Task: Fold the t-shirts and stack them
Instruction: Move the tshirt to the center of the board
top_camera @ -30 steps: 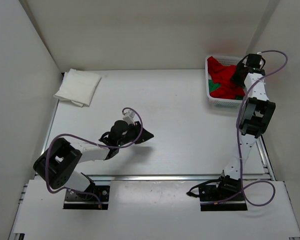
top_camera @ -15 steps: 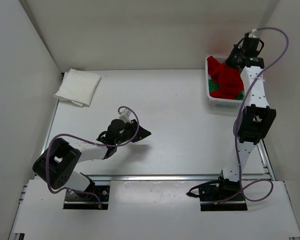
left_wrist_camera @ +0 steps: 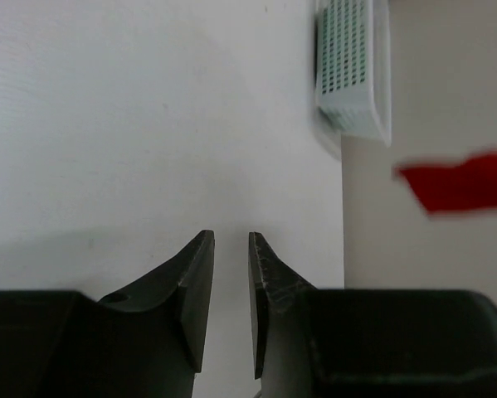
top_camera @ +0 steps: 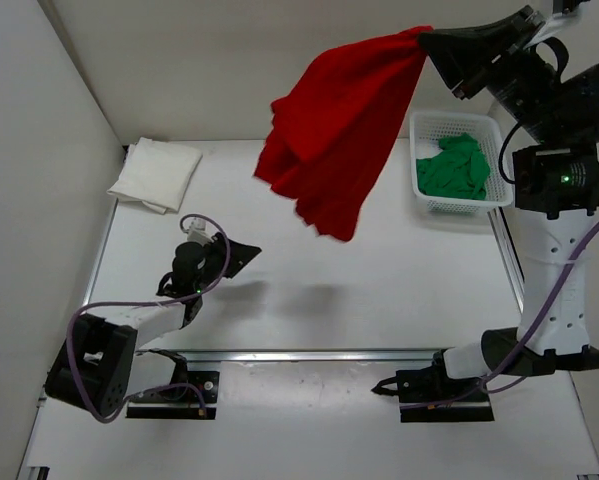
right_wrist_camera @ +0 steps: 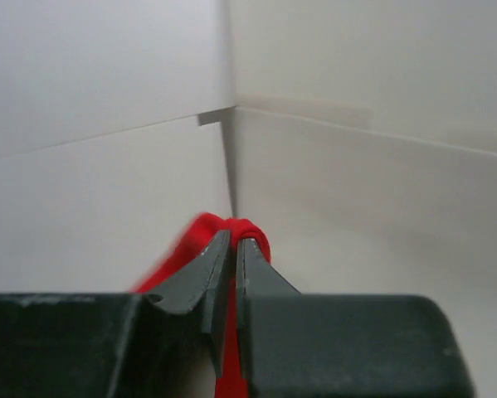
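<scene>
The red t-shirt (top_camera: 334, 130) hangs high in the air above the table's back middle, and my right gripper (top_camera: 427, 40) is shut on its top corner. In the right wrist view red cloth (right_wrist_camera: 200, 239) bunches between and around the closed fingers. The green t-shirt (top_camera: 454, 168) lies crumpled in the white basket (top_camera: 431, 203). The white t-shirt (top_camera: 156, 173) lies folded at the back left. My left gripper (top_camera: 251, 250) sits low over the table's left middle, its fingers (left_wrist_camera: 196, 286) a narrow gap apart with nothing between them.
The basket (left_wrist_camera: 353, 70) stands at the table's back right, against the right wall. White walls close the workspace at the left, back and right. A metal rail (top_camera: 319, 354) runs along the table's near edge.
My right gripper has risen out of the basket, pulling the red shirt high and leftward; the green shirt now shows. My left arm has drawn back to the left.
</scene>
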Robot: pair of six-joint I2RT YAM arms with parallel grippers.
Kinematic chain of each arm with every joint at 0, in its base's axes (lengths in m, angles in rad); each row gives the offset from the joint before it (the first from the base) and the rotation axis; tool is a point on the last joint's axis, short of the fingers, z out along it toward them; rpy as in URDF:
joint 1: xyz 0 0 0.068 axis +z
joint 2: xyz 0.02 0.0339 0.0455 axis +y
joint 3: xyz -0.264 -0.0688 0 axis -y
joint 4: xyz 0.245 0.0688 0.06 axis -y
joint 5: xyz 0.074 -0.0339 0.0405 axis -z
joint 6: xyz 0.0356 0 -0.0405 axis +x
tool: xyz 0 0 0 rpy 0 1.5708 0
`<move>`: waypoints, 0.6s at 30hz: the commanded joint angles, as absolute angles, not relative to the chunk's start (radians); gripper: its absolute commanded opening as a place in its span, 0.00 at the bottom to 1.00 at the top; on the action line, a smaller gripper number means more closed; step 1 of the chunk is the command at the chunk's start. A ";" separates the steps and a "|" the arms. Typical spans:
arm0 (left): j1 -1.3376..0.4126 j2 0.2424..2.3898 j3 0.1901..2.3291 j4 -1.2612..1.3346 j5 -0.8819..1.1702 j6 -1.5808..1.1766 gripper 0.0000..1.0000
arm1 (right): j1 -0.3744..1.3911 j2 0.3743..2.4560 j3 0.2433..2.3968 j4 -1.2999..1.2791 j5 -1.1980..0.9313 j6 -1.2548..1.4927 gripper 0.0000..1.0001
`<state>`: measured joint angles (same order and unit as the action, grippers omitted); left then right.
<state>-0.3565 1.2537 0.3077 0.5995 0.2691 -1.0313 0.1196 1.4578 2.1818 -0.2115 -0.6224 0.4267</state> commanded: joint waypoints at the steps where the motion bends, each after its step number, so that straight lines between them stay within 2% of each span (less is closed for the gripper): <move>1: -0.267 1.163 0.273 0.594 0.262 -1.051 0.35 | 0.080 1.477 2.049 -0.034 -0.819 0.570 0.00; 7: -0.179 1.071 0.242 0.555 0.261 -1.055 0.38 | 0.011 1.466 1.419 0.449 -0.966 0.791 0.00; 8: -0.189 1.080 0.242 0.554 0.256 -1.051 0.39 | 0.017 1.530 1.323 0.556 -0.983 0.817 0.00; 10: -0.195 1.088 0.244 0.551 0.244 -1.049 0.39 | 0.025 1.636 1.251 0.598 -0.968 0.831 0.00; 13: -0.186 1.098 0.248 0.531 0.239 -1.026 0.40 | 0.035 1.886 1.372 0.423 -0.963 0.807 0.10; 14: -0.192 1.094 0.252 0.522 0.229 -1.011 0.39 | 0.034 1.929 1.472 0.373 -0.995 0.783 0.12; 16: -0.227 1.100 0.282 0.491 0.213 -0.976 0.41 | 0.054 2.023 1.606 0.147 -0.949 0.702 0.23; 18: -0.286 1.123 0.323 0.468 0.193 -0.907 0.42 | 0.090 2.031 1.745 -0.066 -0.816 0.529 0.39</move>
<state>-0.2203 1.1110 0.2604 0.5087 0.2237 -0.9993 0.0414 2.1372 1.5257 0.1341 -0.9058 0.7162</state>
